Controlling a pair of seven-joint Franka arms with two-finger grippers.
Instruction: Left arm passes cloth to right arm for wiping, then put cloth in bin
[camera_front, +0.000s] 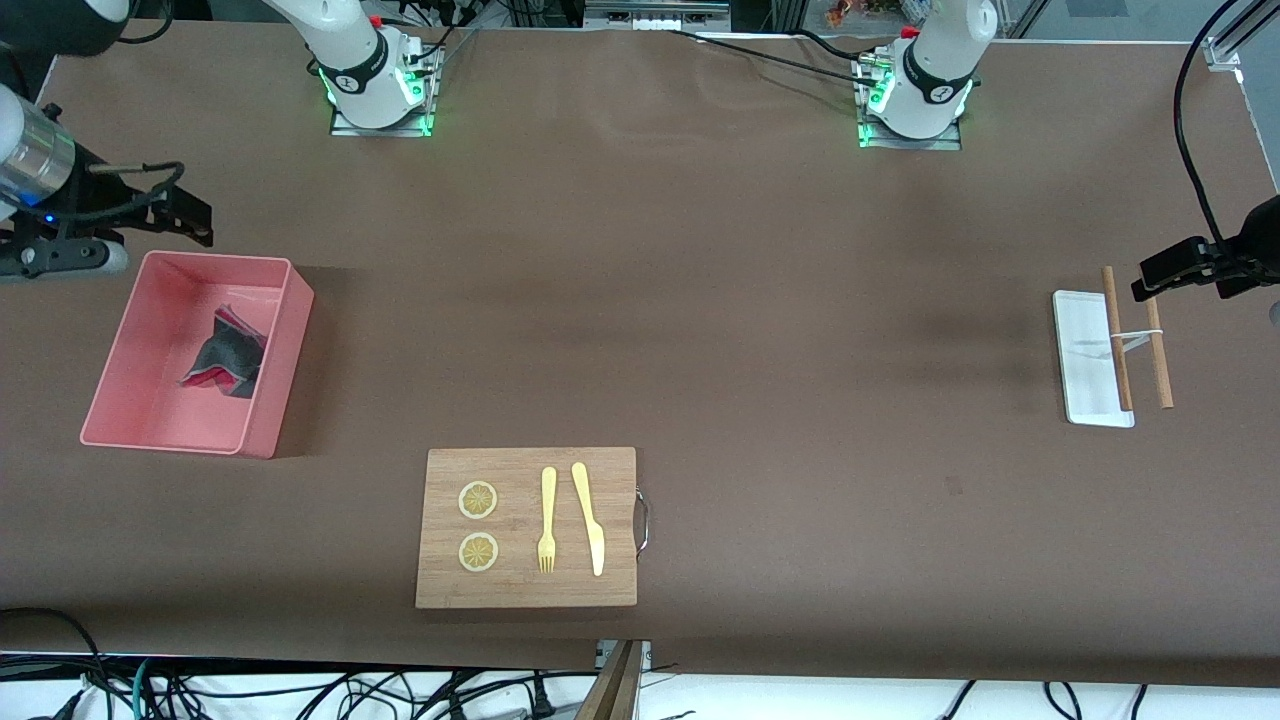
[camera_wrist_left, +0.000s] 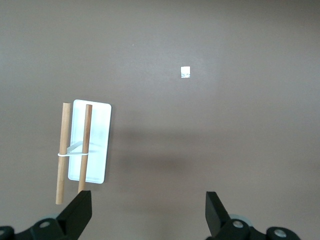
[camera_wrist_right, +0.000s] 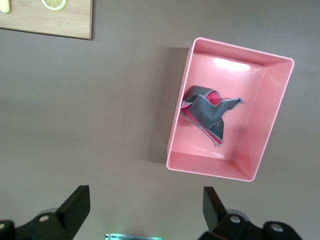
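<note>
Cloth: the cloth (camera_front: 228, 354) lies crumpled inside the bin, grey side mostly up with red peeking out at the edges. It rests on the bin's floor and nothing holds it.
Bin: the pink bin (camera_front: 120, 350) sits on the counter (camera_front: 640, 300) at the right arm's end.
Right gripper: the right gripper (camera_front: 190, 215) hangs in the air just by the bin's rim on the side toward the robots' bases. Its jaws are wide apart and hold nothing.
Left gripper: the left gripper (camera_front: 1160, 278) hangs in the air well apart from the bin, at the left arm's end of the counter, by the white tray (camera_front: 1085, 365). Its jaws are wide apart and hold nothing.
Sticks: two wooden sticks (camera_front: 1117, 335) lie on and just beside the white tray.
Board: the wooden board (camera_front: 527, 527) is nearer to the front camera than the bin. It has two lemon slices (camera_front: 478, 500), a yellow fork (camera_front: 547, 518) and a yellow knife (camera_front: 589, 515) on it.
</note>
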